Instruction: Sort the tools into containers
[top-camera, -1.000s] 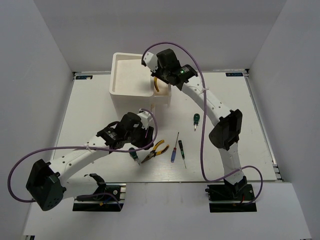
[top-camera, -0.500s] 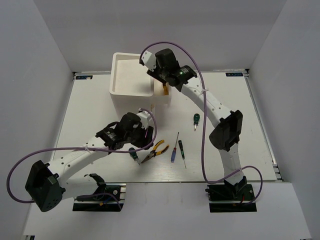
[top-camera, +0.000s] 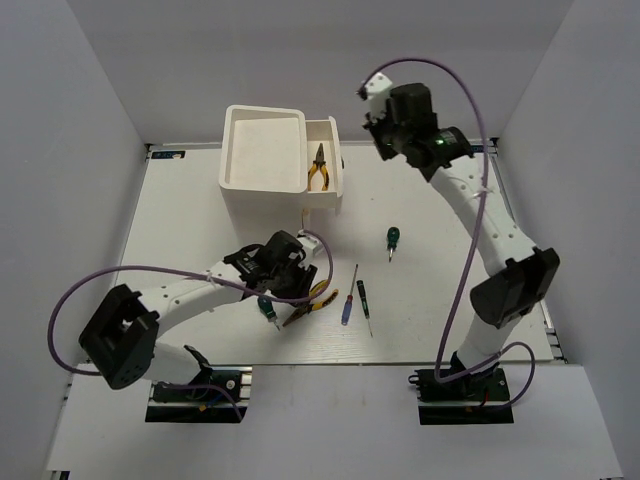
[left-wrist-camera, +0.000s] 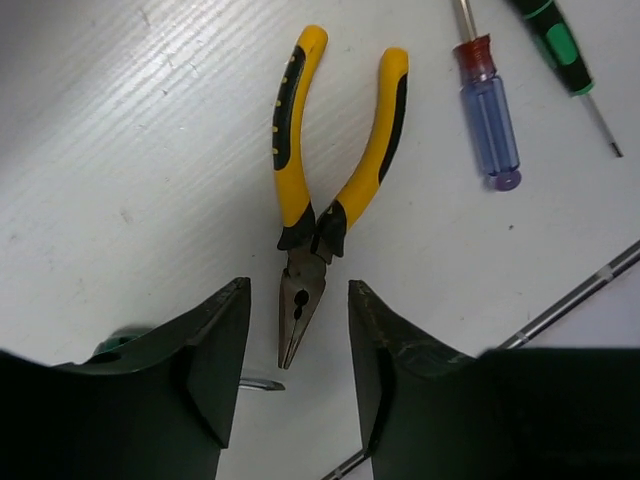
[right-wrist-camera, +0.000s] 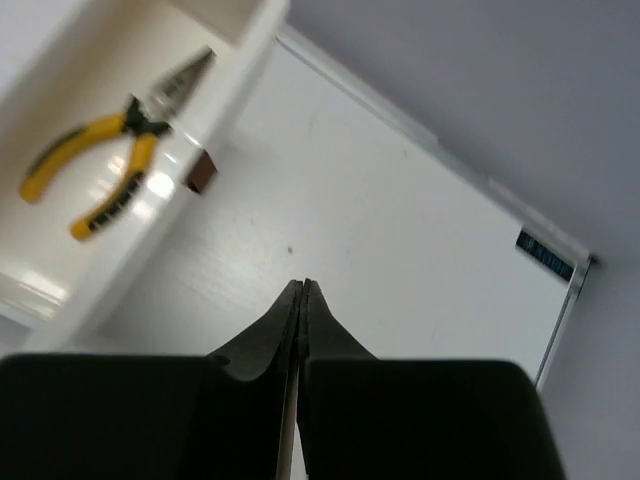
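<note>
Pliers A: yellow-black handles splayed, dark nose; flat on tabletop.
Pliers B: same look; lying in open drawer.
Left claw: apart, astride A's nose, not touching.
Right claw: together, empty, raised.

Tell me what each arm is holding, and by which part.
Nothing is held. The left tool is open over the pliers at their nose, not gripping; the right tool is shut on nothing.
</note>
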